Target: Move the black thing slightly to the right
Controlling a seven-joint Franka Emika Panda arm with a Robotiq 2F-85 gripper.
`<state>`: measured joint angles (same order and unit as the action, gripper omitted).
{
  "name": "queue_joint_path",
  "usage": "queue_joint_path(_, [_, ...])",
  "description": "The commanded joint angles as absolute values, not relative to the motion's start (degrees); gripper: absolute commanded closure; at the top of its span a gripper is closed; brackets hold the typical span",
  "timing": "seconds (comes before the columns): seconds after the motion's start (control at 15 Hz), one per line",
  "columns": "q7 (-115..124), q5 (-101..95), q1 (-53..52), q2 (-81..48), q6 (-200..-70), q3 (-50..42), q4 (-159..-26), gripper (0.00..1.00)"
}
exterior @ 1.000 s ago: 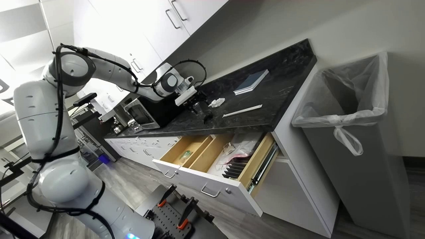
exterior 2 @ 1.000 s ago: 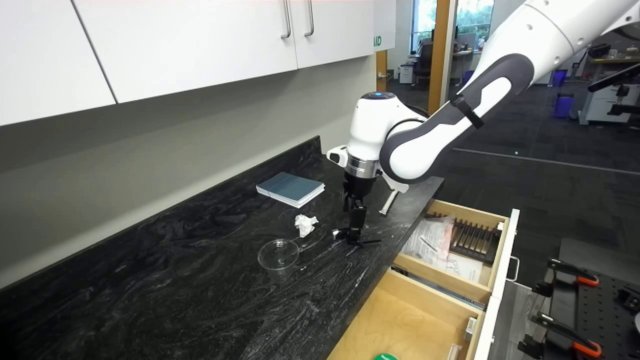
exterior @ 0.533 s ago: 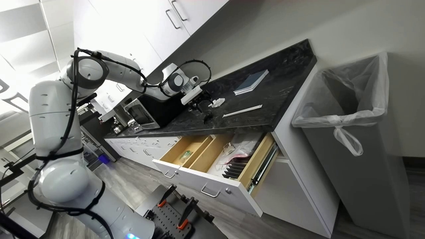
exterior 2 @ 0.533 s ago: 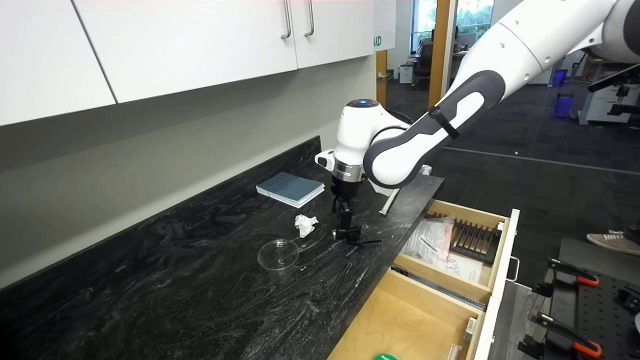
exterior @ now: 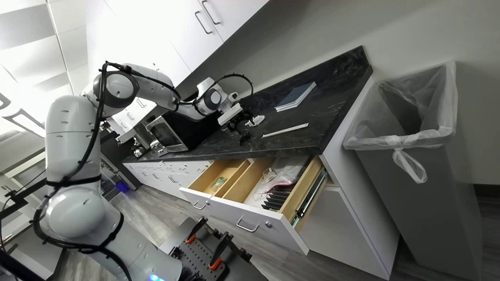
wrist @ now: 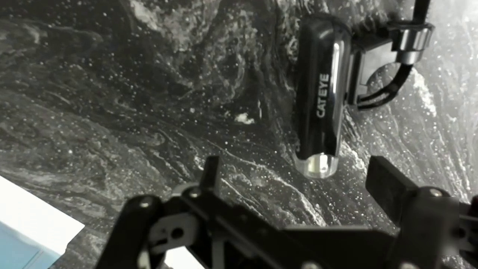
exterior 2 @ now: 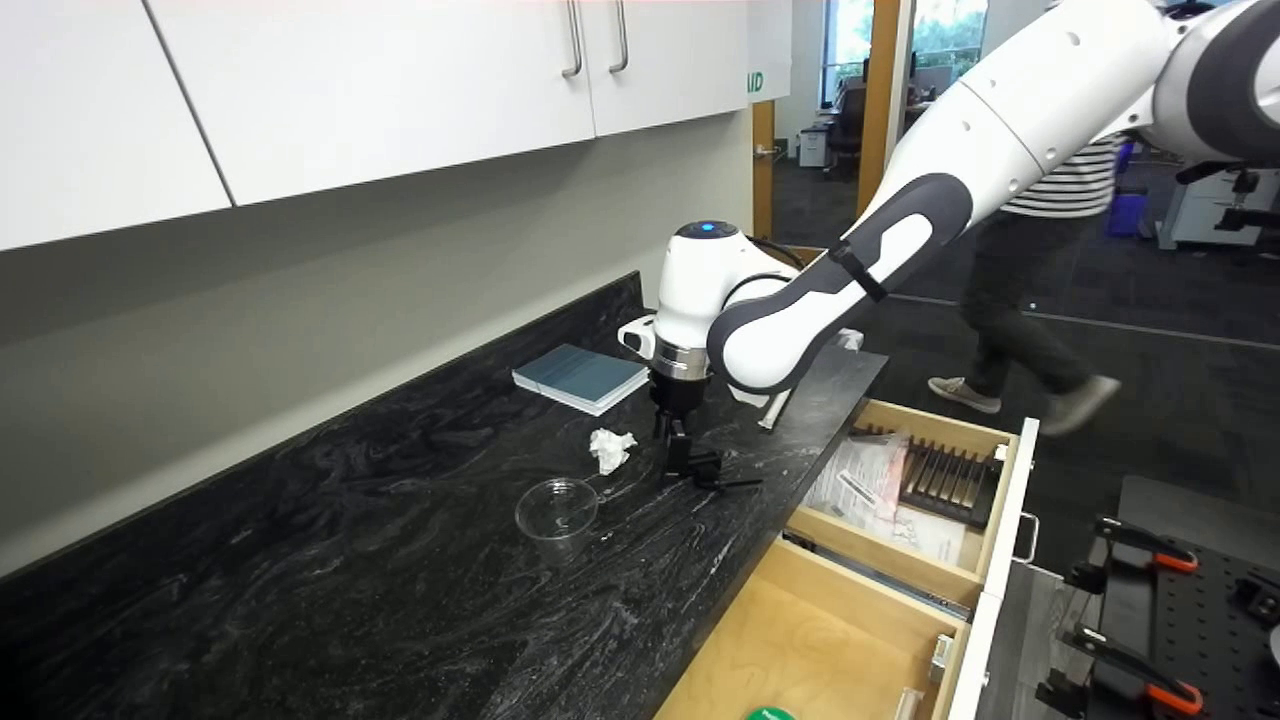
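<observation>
Claw (wrist: 297, 173) spreading wide by the black CATEYE gadget (wrist: 323, 86)

So in the wrist view the fingers (wrist: 388, 181) are standing far apart and the claw is holding nothing. The gadget is lying on the surface (wrist: 112, 112), its clear end pointing into the gap between the fingertips and sitting nearer the finger on the right of that view. Honestly it's looking black on black in both exterior views, so I'm not managing to tell how high the claw is hovering. In an exterior view a clear cup (exterior 2: 557, 512) is sitting near the gadget, with a crumpled white wad (exterior 2: 612, 452) lying between the cup and some blue-covered booklets (exterior 2: 582, 378). Two drawers (exterior 2: 805, 640) are sticking out below the surface. Oh, and somebody (exterior 2: 1025, 255) in a striped top is striding past in the background.
</observation>
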<state>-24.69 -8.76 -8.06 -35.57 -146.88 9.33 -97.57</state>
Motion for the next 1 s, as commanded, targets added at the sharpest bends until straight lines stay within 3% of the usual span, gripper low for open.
queue_joint_path(0.0, [-23.14,-10.41,-8.71,-36.94,-143.72,8.58,-94.62,0.28])
queue_joint_path(0.6, [-22.28,-10.24,-8.57,-36.86,-143.14,8.25,-94.96,0.96])
queue_joint_path(0.93, [-16.18,-8.18,-8.67,-32.99,-143.53,8.11,-97.12,0.93])
